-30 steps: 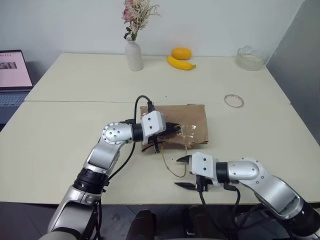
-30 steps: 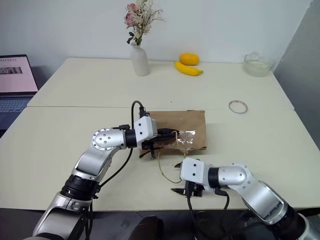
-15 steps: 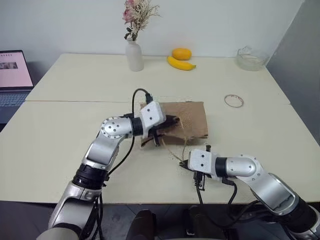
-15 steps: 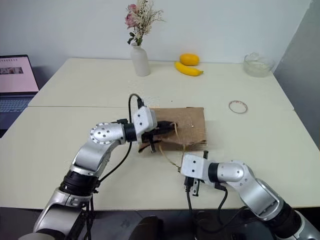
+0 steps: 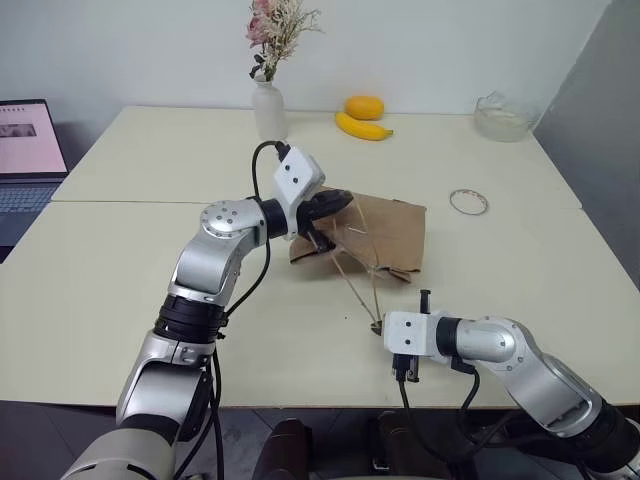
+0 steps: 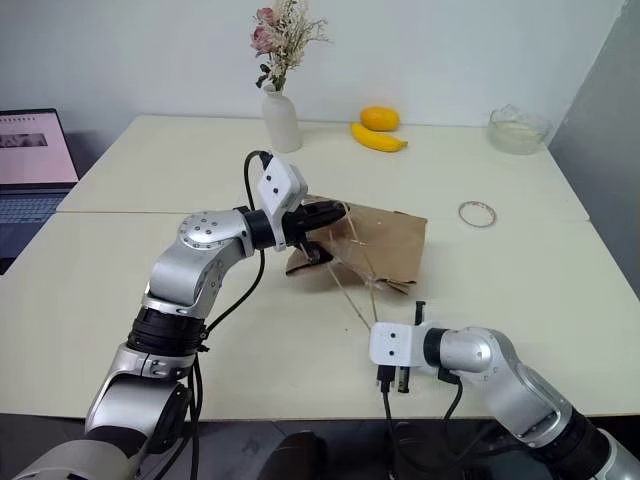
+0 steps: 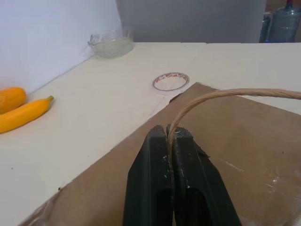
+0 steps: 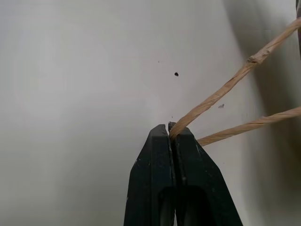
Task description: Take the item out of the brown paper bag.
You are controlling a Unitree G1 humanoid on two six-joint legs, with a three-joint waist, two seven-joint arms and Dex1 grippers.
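Both pincers clamped on bag handles: left pincer (image 5: 338,200) pinches one twisted loop up at the brown paper bag (image 5: 385,235) mouth edge, right pincer (image 5: 377,326) grips the other handle (image 5: 357,290) low near the tabletop (image 5: 120,280) front edge. Bag lies w/ long axis running away to the right; mouth faces the front edge of the table. Item not visible, presumably inside. No readable text or label that I can make out.
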